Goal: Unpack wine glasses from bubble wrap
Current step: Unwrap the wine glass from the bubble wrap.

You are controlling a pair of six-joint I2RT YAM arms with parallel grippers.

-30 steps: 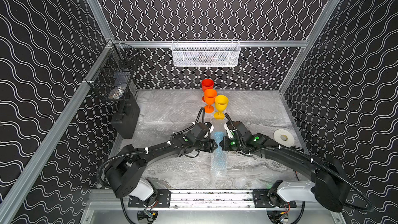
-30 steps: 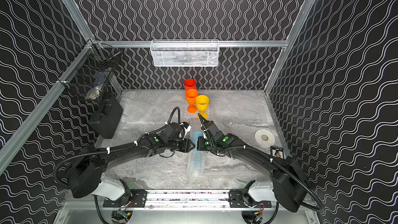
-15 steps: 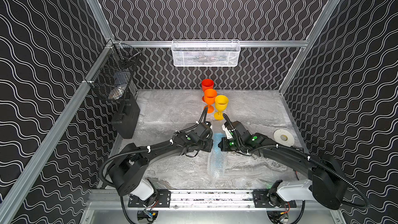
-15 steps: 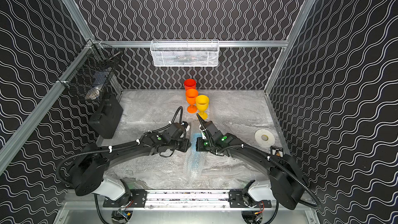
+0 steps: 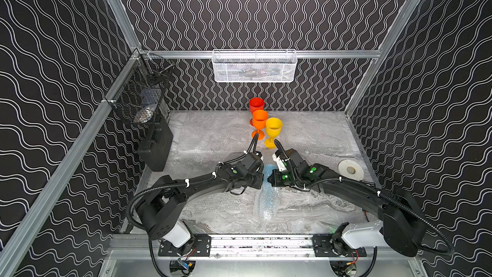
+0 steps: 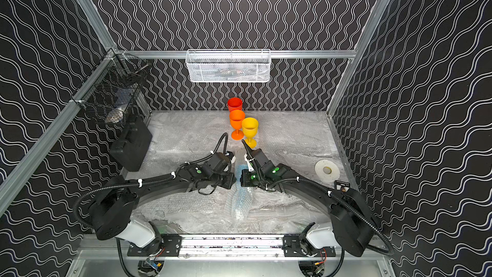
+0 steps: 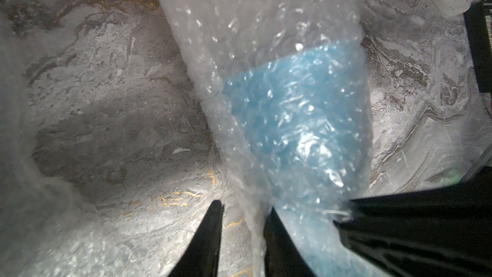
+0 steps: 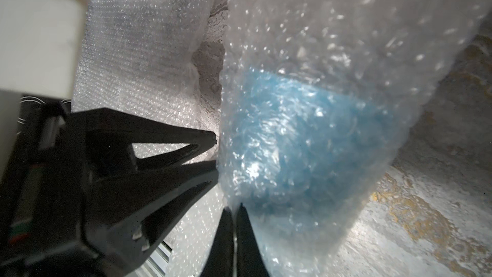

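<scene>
Right, my left wrist view shows the left gripper parted astride an edge of the bubble wrap roll, with the light blue glass inside. The right wrist view has the right gripper clenched on the wrap, anchoring it, I'd judge. In both top views the roll lies mid-table on the marbled tabletop, with wavy black walls around.

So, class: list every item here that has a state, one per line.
red glass: upright, unwrapped
orange glass: upright, unwrapped
yellow glass: upright, unwrapped
blue glass: wrapped
bubble wrap: rolled around blue glass
left hand: open, astride the wrap's edge
right hand: shut on bubble wrap
</scene>
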